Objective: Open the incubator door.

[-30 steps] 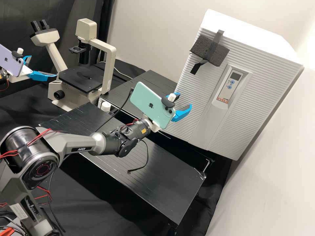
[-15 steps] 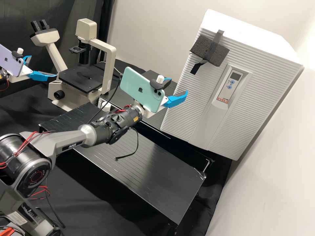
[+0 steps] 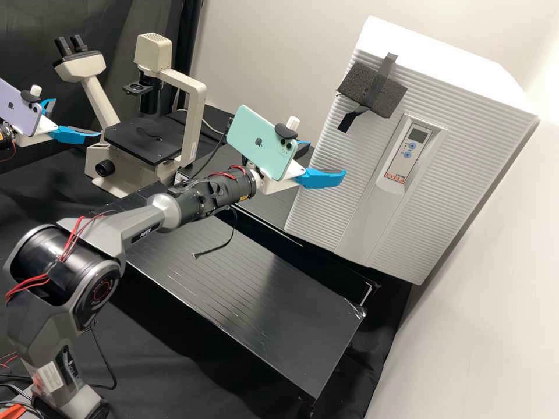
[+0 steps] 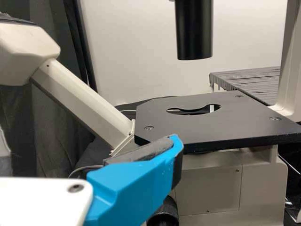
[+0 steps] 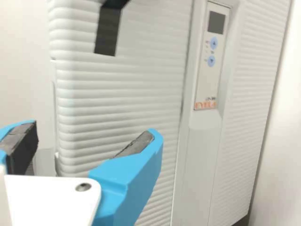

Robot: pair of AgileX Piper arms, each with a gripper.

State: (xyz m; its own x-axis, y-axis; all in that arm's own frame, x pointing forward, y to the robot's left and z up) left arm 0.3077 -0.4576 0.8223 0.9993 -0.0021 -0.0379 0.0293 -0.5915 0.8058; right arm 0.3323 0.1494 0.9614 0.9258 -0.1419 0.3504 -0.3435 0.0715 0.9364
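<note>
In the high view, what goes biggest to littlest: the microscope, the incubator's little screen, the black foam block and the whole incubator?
1. Incubator, the biggest
2. Microscope
3. Foam block
4. Little screen, the smallest

Count: 1 incubator (image 3: 454,180), 1 microscope (image 3: 192,119), 2 eyepieces (image 3: 62,46), 2 phones (image 3: 247,131), 1 foam block (image 3: 392,98), 1 display (image 3: 417,135), 2 blue buttons (image 3: 412,146).
</note>
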